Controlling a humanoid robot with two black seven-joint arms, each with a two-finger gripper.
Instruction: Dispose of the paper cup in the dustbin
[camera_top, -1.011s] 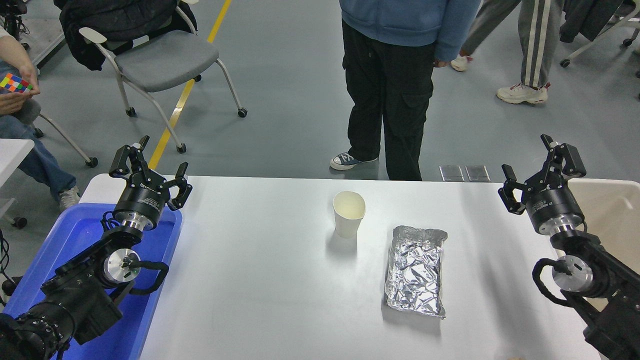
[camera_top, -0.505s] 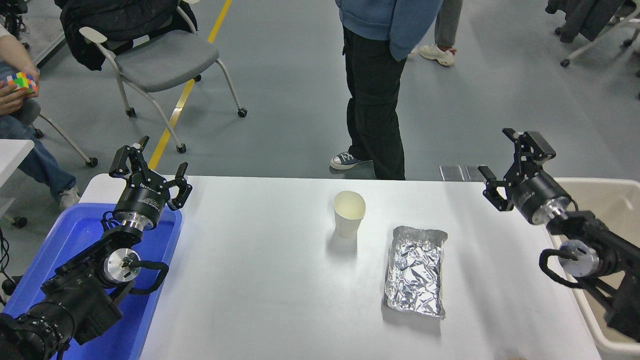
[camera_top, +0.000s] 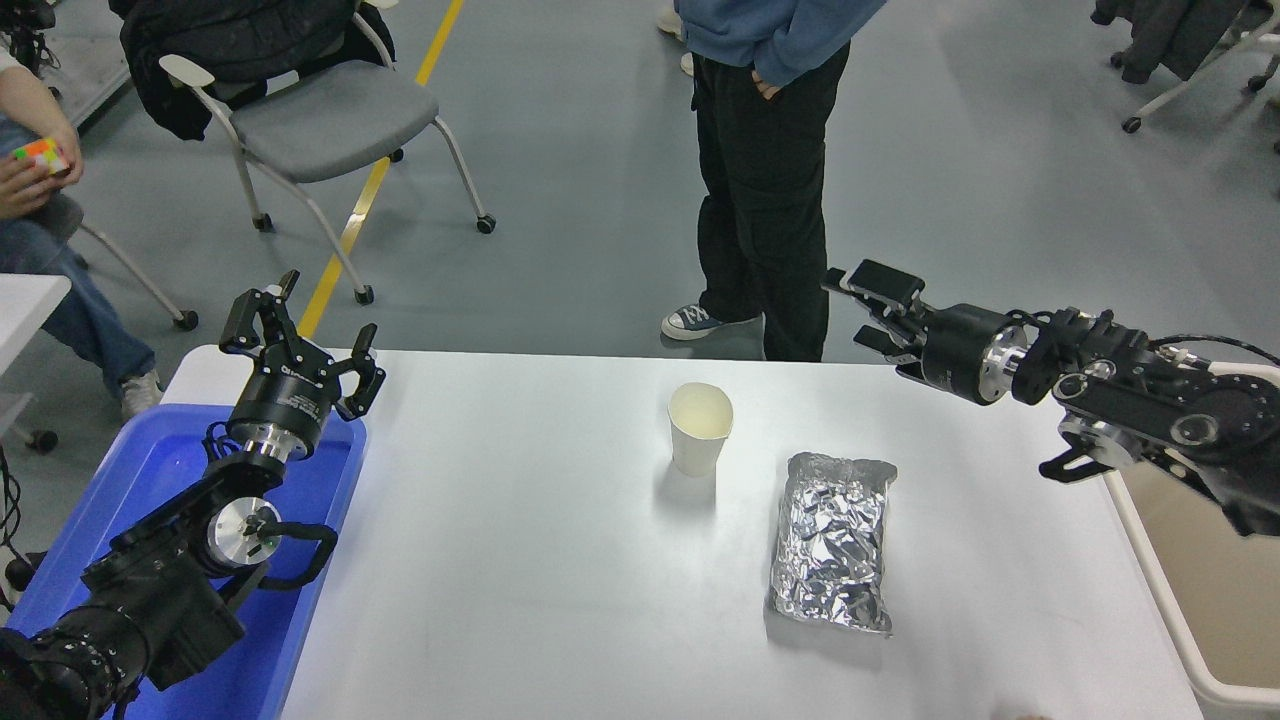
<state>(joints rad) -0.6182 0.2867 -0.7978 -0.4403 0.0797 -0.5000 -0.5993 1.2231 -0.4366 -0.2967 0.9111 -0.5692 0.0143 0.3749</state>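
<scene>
The white paper cup stands upright near the middle of the white table, its cream inside showing. The beige dustbin sits at the table's right edge, partly behind my right arm. My right gripper is open and empty, turned sideways pointing left, above the table's far edge, up and to the right of the cup. My left gripper is open and empty, parked over the blue bin at the far left.
A crinkled silver foil pouch lies just right of the cup. A bright blue bin stands at the left edge. A person in black trousers stands at the far side. A grey chair stands behind.
My right arm has swung left and lowered to point sideways, bringing the gripper from over the dustbin toward the cup. The cup, pouch and left arm have not moved.
</scene>
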